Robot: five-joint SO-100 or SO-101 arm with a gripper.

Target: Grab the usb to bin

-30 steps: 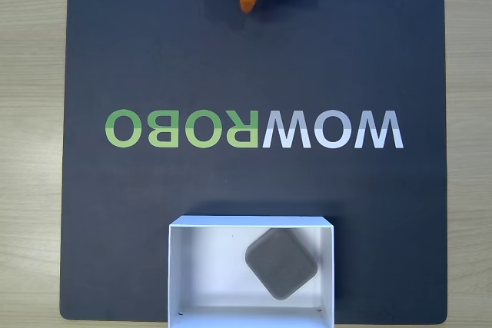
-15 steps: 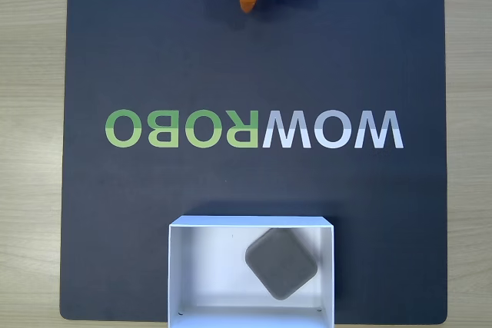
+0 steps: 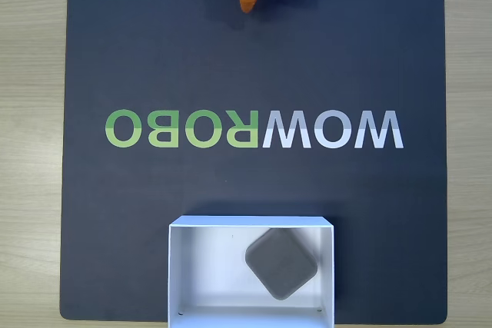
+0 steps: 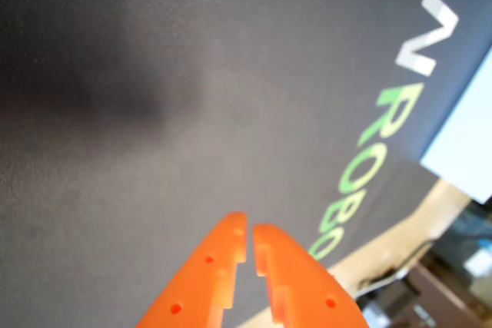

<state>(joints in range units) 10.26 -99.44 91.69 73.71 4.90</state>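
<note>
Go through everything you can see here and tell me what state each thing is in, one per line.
usb: lying flat inside the bin, turned cornerwise, right of its middle in the fixed view.
bin: open-topped, upright on the mat, holding the usb.
gripper: shut, empty, fingertips nearly touching, at the mat's far edge from the bin.
mat: flat on the wooden table, logo facing up.

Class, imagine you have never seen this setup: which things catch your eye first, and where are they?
The green and white WOWROBO lettering spans the middle of the dark mat, upside down in the fixed view. At the bottom edge, the white bin holds the grey usb in its right half. The orange gripper, fingers nearly closed and empty, hovers over bare mat in the wrist view.
</note>
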